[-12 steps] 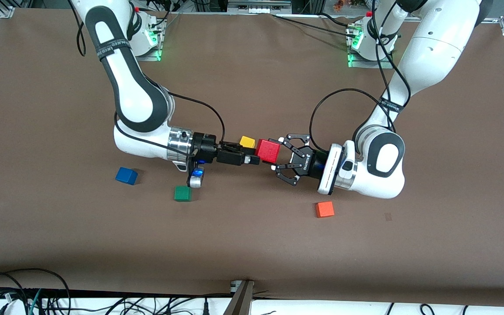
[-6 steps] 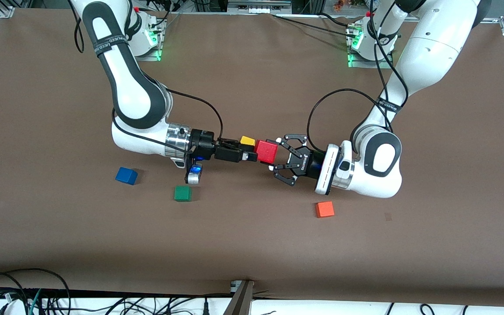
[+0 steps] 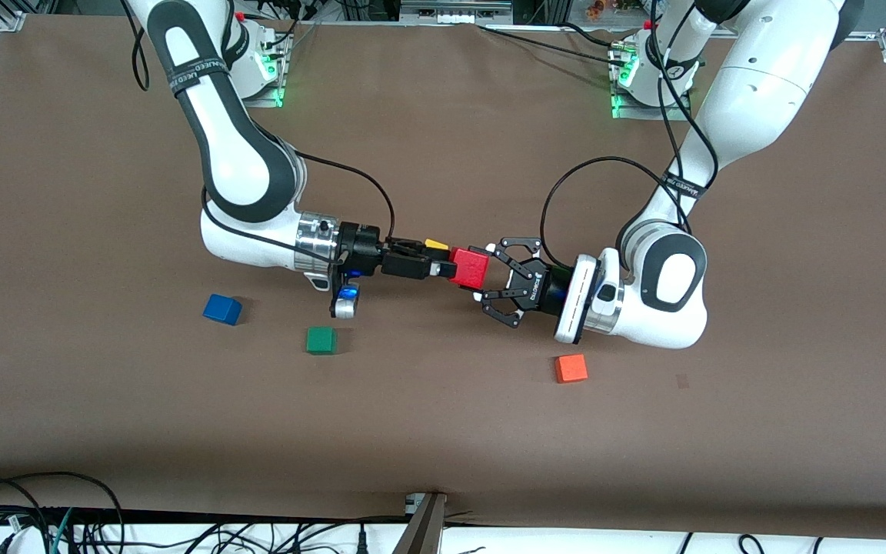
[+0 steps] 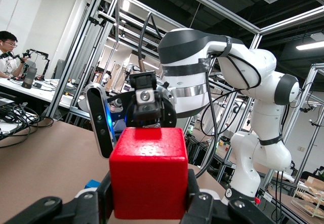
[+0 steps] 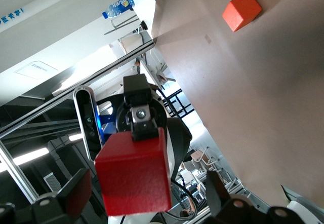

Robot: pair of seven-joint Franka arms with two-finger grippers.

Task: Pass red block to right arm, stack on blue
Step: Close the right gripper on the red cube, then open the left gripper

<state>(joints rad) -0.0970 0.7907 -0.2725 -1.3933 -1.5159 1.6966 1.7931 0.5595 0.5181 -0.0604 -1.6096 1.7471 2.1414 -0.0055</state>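
While the left claw [image 3: 487, 282] clamps the red block [image 3: 469, 267] mid-air over the worktop [image 3: 443, 415], the right claw [image 3: 447, 269] sits spread around it, not gripping; blue cube [image 3: 221, 308] untouched.

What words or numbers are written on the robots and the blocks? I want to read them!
White print on the left gripper: too small to read.
White lettering on the right arm's strap: too blurred to read.
White lettering on the left arm's strap: too small to read.
Blue marks on the wall panel: too blurred to read.
The red block: no text.
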